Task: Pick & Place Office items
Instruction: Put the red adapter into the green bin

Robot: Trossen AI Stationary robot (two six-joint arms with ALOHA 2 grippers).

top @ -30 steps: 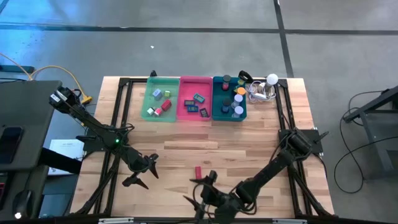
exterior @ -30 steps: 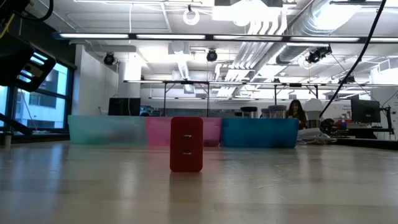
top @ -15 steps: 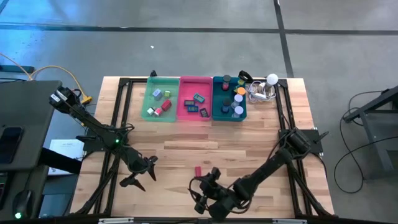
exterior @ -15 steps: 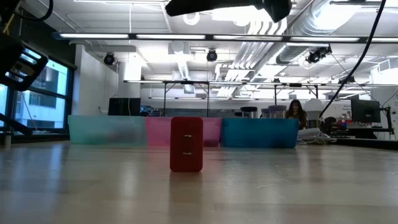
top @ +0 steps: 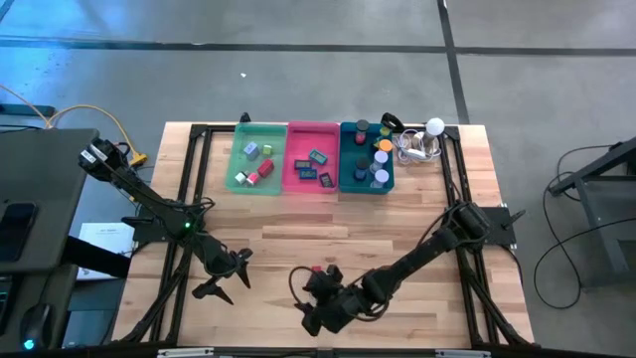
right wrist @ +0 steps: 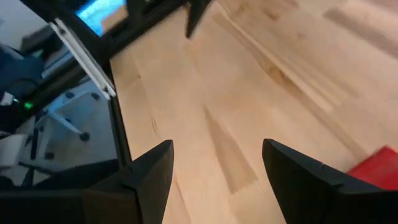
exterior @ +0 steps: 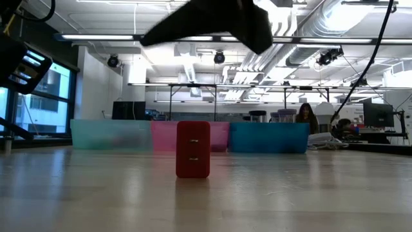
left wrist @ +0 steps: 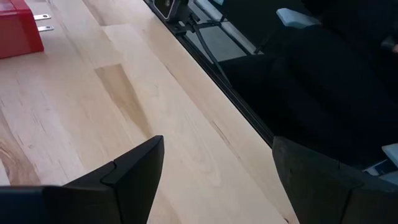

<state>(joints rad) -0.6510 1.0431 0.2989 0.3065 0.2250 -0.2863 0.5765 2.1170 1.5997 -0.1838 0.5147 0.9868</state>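
while hovering low at lower centre of the high view, right gripper (top: 310, 306) spread apart, empty. red block (top: 316, 269) upright on table (top: 397, 219), just beside. left gripper (top: 221, 274) at lower left, wide, empty.

1. No readable text, labels, brands or numbers in any view.
2. Red block (exterior: 193, 149) face shows two small marks only, not legible as characters.
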